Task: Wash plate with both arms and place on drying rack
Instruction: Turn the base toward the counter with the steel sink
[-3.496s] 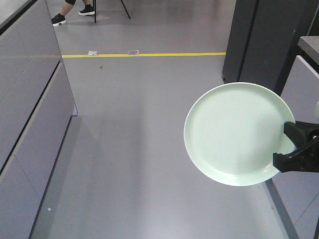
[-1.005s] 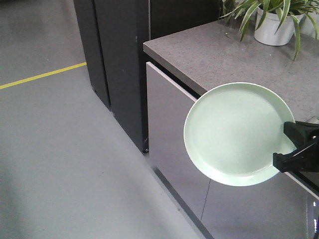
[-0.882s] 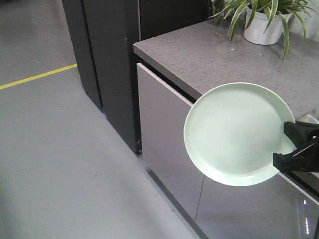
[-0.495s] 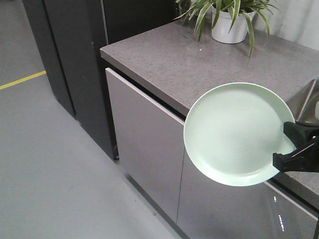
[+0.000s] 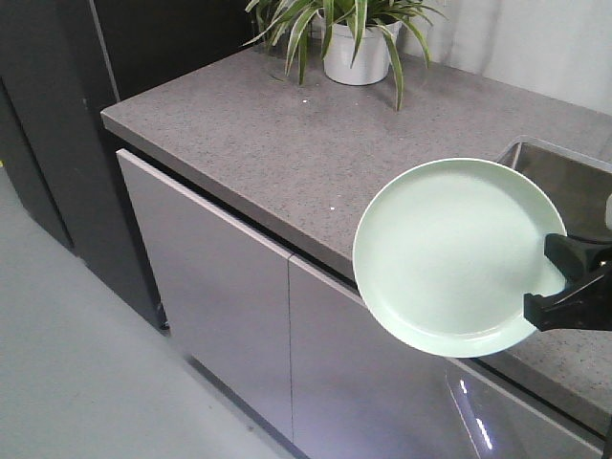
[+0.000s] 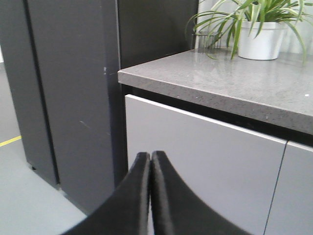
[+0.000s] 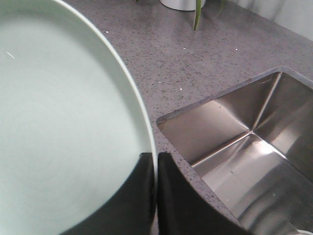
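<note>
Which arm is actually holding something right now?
The right arm: its jaws pinch the rim of the green plate. The left arm has its jaws shut on nothing.

Right wrist view: plate (image 7: 63, 122) cut off leftward; sink (image 7: 254, 147) cropped at right

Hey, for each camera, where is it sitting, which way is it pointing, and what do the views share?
Front view: high on the robot, looking down at the counter, potted plant and sink; shows the right gripper clamping the plate.
Left wrist: low, behind the shut left gripper, facing the cabinet doors and the counter edge.
Right wrist: behind the right gripper, looking over the plate into the sink.
Shared: front and right wrist both show plate and sink; all three show the counter.
</note>
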You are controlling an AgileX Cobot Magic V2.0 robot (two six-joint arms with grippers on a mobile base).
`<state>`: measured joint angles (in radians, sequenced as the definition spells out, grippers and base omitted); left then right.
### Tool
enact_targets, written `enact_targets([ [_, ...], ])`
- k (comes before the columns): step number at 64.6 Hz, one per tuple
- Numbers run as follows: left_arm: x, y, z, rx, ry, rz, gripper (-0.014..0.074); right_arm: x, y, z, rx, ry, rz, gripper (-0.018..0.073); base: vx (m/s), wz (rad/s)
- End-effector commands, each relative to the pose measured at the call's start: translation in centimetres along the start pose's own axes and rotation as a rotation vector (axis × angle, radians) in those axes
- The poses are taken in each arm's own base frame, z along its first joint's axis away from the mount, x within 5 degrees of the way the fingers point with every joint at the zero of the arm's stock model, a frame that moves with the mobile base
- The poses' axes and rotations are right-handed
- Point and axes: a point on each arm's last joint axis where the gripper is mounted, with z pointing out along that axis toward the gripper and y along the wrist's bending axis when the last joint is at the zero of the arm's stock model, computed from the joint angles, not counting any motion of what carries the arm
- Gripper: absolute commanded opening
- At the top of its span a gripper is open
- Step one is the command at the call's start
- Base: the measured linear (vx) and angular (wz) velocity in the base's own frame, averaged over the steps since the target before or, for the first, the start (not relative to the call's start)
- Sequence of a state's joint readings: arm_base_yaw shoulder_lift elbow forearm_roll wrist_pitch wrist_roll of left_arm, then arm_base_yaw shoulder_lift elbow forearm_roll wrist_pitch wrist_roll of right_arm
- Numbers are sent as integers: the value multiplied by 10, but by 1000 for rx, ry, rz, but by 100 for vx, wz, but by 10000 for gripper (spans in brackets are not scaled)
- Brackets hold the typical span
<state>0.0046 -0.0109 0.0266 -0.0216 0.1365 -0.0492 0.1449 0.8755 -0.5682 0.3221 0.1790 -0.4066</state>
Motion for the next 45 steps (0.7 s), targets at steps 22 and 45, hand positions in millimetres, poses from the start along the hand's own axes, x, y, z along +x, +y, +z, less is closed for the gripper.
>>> enact_targets([
  [22,-1,0,0,9,-68,-18,-6,-16,-3,-6,34,-109,-1,-10,5,-19],
  [45,-1,0,0,9,-68,-18,-6,-16,-3,-6,34,-109,-1,-10,5,-18],
])
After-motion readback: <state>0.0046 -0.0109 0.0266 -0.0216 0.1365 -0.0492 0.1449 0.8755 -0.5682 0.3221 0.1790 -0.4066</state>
